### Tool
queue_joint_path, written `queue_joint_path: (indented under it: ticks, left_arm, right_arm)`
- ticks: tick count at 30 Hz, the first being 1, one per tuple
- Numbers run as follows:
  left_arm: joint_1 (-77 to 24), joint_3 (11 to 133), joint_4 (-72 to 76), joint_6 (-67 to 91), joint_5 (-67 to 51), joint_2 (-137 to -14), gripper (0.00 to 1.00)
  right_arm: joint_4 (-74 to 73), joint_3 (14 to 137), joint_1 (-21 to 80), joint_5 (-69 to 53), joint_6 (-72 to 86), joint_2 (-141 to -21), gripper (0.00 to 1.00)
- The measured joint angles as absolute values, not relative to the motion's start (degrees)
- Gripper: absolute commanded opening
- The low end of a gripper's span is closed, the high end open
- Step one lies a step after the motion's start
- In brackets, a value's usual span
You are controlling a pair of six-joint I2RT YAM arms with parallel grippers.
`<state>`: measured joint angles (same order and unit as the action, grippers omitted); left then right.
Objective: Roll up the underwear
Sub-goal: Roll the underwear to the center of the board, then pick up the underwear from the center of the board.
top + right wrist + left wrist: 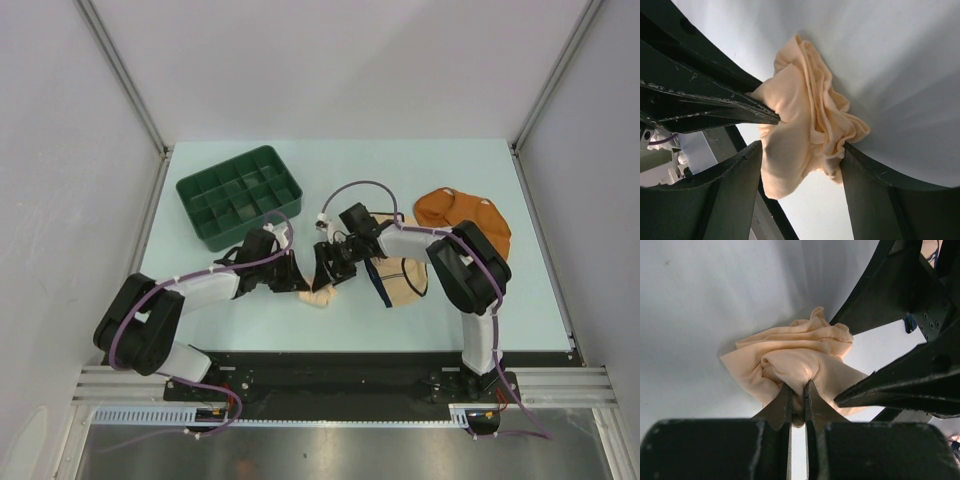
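I held the left tool [797, 390] clamped on the bunched peach underwear [795, 360], lying lower centre of the overhead view on the bench [450, 180]. The right tool [800, 150] stood spread, straddling it. Mid-roll, I judged. Next the right tool should close on the loose edge and turn it over.

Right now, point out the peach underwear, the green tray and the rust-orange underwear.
peach underwear [800, 357]: left wrist view, middle of the bunched cloth.
green tray [228, 236]: top view, its near wall.
rust-orange underwear [445, 207]: top view, uncovered left half.
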<state>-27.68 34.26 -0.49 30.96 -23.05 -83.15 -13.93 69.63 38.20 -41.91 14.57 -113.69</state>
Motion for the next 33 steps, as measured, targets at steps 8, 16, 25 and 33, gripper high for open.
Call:
queue_joint_path:
  ticks: [8, 16, 25, 33]
  left_arm:
    - [-27.90, 34.94, -1.56, 30.94, -22.59, -83.24, 0.00]
    - [-28.05, 35.81, -3.57, 30.89, -21.37, -82.85, 0.53]
    - [-25.82, 41.39, -13.04, 30.81, -14.09, -72.64, 0.87]
    - [-22.24, 46.22, -16.88, 25.32, -14.94, -57.87, 0.93]
  right_arm:
    - [-13.54, 69.63, 39.44, -41.63, 14.79, -113.69, 0.40]
    - [-14.11, 69.78, 39.53, -41.21, 14.37, -113.60, 0.00]
    - [-15.66, 69.76, 40.80, -35.33, 14.13, -107.24, 0.00]
    - [-16.23, 69.76, 40.58, -39.27, 8.12, -96.71, 0.00]
